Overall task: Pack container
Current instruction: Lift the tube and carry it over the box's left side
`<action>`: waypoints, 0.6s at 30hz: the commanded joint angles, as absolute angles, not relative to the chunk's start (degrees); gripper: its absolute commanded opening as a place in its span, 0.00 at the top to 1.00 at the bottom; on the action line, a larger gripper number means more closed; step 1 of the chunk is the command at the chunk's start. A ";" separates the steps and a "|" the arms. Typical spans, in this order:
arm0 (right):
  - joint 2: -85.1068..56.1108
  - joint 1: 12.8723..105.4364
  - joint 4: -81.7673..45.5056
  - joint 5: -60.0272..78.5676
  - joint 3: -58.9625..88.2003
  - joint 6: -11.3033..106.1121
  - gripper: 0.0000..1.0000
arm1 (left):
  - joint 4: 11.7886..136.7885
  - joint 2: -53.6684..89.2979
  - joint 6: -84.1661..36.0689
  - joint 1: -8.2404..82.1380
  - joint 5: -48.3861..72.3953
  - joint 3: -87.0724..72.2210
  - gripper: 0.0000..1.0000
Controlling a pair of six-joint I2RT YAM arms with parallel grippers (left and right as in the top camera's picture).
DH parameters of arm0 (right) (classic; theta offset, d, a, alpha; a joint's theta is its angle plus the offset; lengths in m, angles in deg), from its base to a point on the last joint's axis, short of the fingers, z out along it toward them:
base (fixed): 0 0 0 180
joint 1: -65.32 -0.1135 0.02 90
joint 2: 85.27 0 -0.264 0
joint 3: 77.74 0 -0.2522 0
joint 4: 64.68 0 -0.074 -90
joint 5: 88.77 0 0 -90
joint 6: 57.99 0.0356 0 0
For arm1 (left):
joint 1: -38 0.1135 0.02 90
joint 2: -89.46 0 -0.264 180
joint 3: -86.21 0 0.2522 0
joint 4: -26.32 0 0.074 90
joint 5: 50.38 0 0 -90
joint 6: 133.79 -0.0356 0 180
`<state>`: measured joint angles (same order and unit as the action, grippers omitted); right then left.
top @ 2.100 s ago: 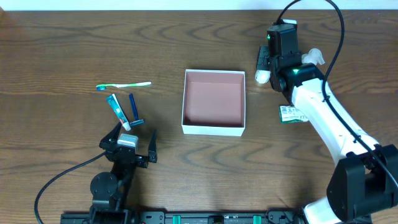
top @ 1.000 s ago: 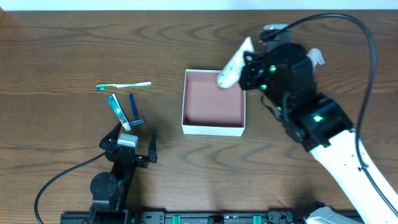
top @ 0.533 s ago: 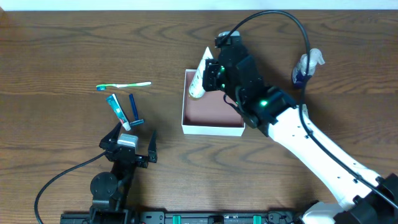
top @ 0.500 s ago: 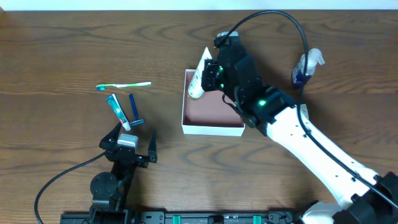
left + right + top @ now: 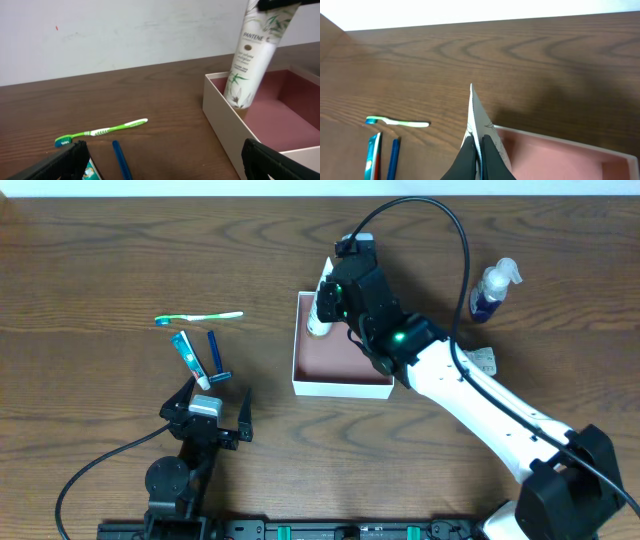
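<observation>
Half a second earlier the white tube [image 5: 319, 318] leaned at a slant over the box's upper left corner. Now it stands nearly upright, its lower end down inside that corner, behind the wall. The right gripper [image 5: 334, 288] is clamped tight on the tube's flat top edge. The left gripper [image 5: 211, 405] sits at the lower left as before, jaws spread wide and holding nothing.

One box, one white tube, one toothbrush [image 5: 200, 318], one small toothpaste tube [image 5: 189, 358], one blue stick [image 5: 215, 353], one spray bottle [image 5: 492, 288] and one packet [image 5: 484, 361] partly under the arm.

The box [image 5: 340, 358] lies in the middle of the frame: square, shallow, with low white walls and a pinkish-brown floor.
</observation>
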<state>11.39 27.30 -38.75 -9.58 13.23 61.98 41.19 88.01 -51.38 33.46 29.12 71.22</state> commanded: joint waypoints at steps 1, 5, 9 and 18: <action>11.72 26.88 -40.52 -12.14 12.14 62.11 0.99 | 43.04 87.99 -52.12 33.75 28.51 72.22 0.02; 12.33 26.88 -41.97 -12.53 12.14 61.48 0.98 | 43.04 87.99 -52.12 33.75 28.51 72.22 0.02; 12.92 26.88 -43.01 -13.41 12.14 61.06 0.99 | 43.07 87.99 -52.12 33.75 28.51 72.22 0.02; 14.56 26.88 -44.17 -13.56 12.14 61.11 0.98 | 43.04 87.99 -52.12 33.75 28.51 72.22 0.02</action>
<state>13.80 27.30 -43.10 -12.29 13.23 61.52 41.19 88.01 -51.38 33.46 29.12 71.22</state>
